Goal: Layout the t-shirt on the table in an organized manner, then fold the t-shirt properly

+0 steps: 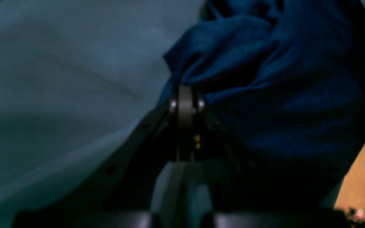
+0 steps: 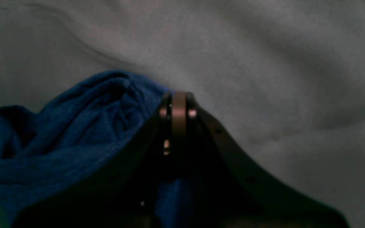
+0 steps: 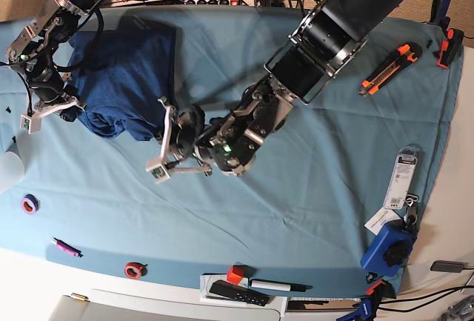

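The dark navy t-shirt (image 3: 122, 76) lies bunched at the back left of the teal table (image 3: 311, 187). My left gripper (image 3: 161, 137) is at the shirt's near right edge. In the left wrist view this gripper (image 1: 186, 90) is shut, with a fold of the t-shirt (image 1: 265, 79) below its tips. My right gripper (image 3: 63, 106) is at the shirt's near left corner. In the right wrist view it (image 2: 178, 96) is shut, with the t-shirt (image 2: 74, 126) gathered against and under its fingers.
An orange utility knife (image 3: 389, 69) and a clamp (image 3: 448, 43) lie at the back right. A packaged item (image 3: 404, 173) and a blue tool (image 3: 389, 250) are near the right edge. Tape rings (image 3: 29, 204) (image 3: 133, 269), a pink marker (image 3: 65, 247) and a black remote (image 3: 237, 291) line the front.
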Controlling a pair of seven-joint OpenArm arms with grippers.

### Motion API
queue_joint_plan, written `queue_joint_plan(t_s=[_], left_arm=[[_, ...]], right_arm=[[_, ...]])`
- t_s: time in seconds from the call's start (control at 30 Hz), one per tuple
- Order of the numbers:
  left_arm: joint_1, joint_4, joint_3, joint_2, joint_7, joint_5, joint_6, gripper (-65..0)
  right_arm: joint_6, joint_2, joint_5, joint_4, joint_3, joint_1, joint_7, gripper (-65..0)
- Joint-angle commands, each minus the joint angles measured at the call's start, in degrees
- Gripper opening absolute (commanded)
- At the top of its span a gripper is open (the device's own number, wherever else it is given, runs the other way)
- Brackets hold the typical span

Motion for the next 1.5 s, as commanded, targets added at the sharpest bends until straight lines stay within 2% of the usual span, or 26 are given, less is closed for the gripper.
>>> queue_joint_plan(t_s=[0.0,0.07,0.13,0.17,0.23,0.27,0.3,0.4,0.5,0.6,0.73,0.8,0.9,1.03,1.1,1.27,1.47], left_arm=[[-1.7,0.9,-0.6,1.4,-1.0,-0.6,0.0,-65.0],[-1.7,0.9,-0.9,1.4,-1.1,-0.6,0.7,-65.0],[-1.7,0.9,-0.9,1.4,-1.1,-0.7,-0.5,-65.0],[-1.7,0.9,-0.9,1.4,-1.0,-0.6,-1.9,-64.8],[-1.7,0.9,-0.9,1.4,-1.0,-0.7,-3.3,-46.0],[-1.7,0.9,-0.9,1.4,-1.1,-0.7,-3.3,-38.7],[-1.7,0.9,-0.9,1.4,-1.2,-0.7,-3.0,-34.7],[-1.7,0.9,-0.9,1.4,-1.5,-0.6,-1.1,-33.2],[-1.8,0.9,-0.9,1.4,-1.8,0.3,-1.1,-33.2],[-2.1,0.9,-0.9,0.9,-4.0,1.5,-0.4,-33.2],[-2.3,0.9,-0.9,-1.3,-10.6,6.1,6.4,-33.2],[-2.2,0.9,-0.9,-2.5,-12.1,7.9,8.2,-33.2],[-2.2,0.9,-0.9,-3.9,-12.2,8.0,8.3,-33.2],[-2.2,0.9,-0.9,-4.3,-12.2,7.7,8.3,-33.2],[-2.2,0.9,-0.9,-4.2,-12.2,7.7,8.3,-33.2],[-2.2,0.9,-0.9,-4.3,-12.0,7.3,8.3,-33.2],[-2.2,0.9,-0.9,-4.3,-12.0,7.3,8.3,-33.2]], right_arm=[[0.0,1.0,0.6,0.9,0.2,0.7,1.4,-65.0],[0.0,1.0,0.6,0.9,0.2,0.7,1.4,-65.0],[0.0,1.0,0.7,0.9,0.2,0.8,0.6,-64.4],[0.0,1.0,1.0,0.9,0.2,0.8,0.0,-56.9],[0.1,1.0,1.4,0.9,0.2,0.8,-0.3,-39.0],[0.1,1.0,1.5,0.9,0.2,0.8,-0.2,-33.3],[0.1,1.1,1.4,0.9,0.2,0.8,-0.1,-31.9],[0.1,1.4,1.1,0.9,0.2,0.8,1.9,-31.9],[0.0,2.6,-1.4,0.9,0.2,0.8,5.4,-31.9],[0.0,4.4,-2.3,0.9,1.6,0.8,5.7,-31.9],[0.2,5.3,-1.9,0.9,8.8,0.7,3.6,-31.9],[2.3,5.3,1.7,0.9,13.8,0.7,0.7,-31.9],[5.7,5.2,13.7,0.9,19.5,-0.9,-5.3,-31.9],[8.6,5.0,26.9,0.9,20.8,-4.9,-13.3,-31.9],[9.4,4.9,31.9,0.1,20.0,-6.8,-15.2,-31.9],[9.6,5.0,35.1,-7.9,17.6,-8.1,-15.2,-31.9],[11.9,4.9,37.4,-20.4,17.3,-6.6,-15.2,-31.9]])
